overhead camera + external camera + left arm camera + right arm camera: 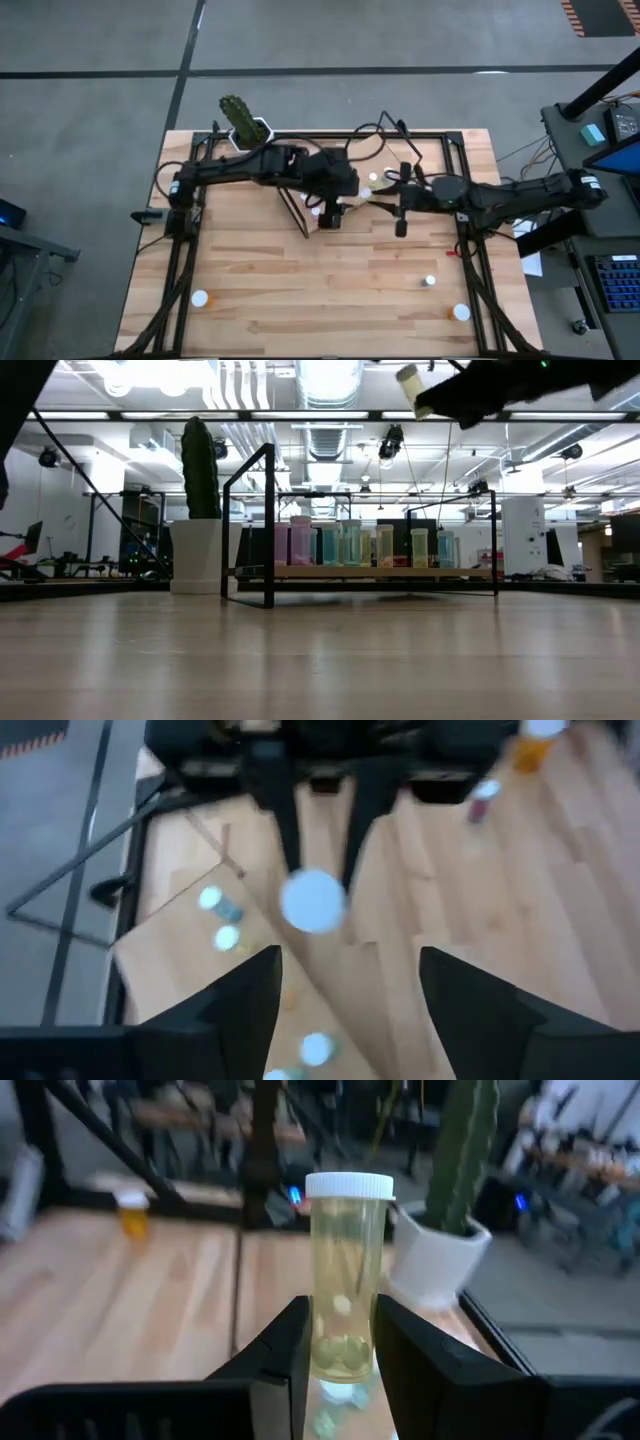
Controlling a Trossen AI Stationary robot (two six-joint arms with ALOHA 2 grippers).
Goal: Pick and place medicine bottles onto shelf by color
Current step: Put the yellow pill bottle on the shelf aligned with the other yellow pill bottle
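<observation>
My right gripper (340,1350) is shut on a pale yellow see-through bottle with a white cap (347,1280). It is high above the shelf (380,571) and also shows at the top of the low view (410,378). The shelf, a light-wood board on a black wire frame (180,965), carries a row of bottles (350,545). My left gripper (350,1010) is open and empty above the shelf, facing the held bottle's white cap (313,900). Both grippers are over the table's far middle, the left one (328,212) close to the right one (388,203). My right gripper pinches the bottle's lower body (345,1355) between its two fingers, one finger on either side. The capped end stands free beyond the fingers. The bottle is lifted clear, high above the shelf, and in the low view it is tilted (410,378).
A cactus in a white pot (248,128) stands at the table's far edge beside the shelf. Loose bottles stand near the front edge: one at the left (200,298), two at the right (428,281) (460,312). Black frame rails (185,270) run along both table sides.
</observation>
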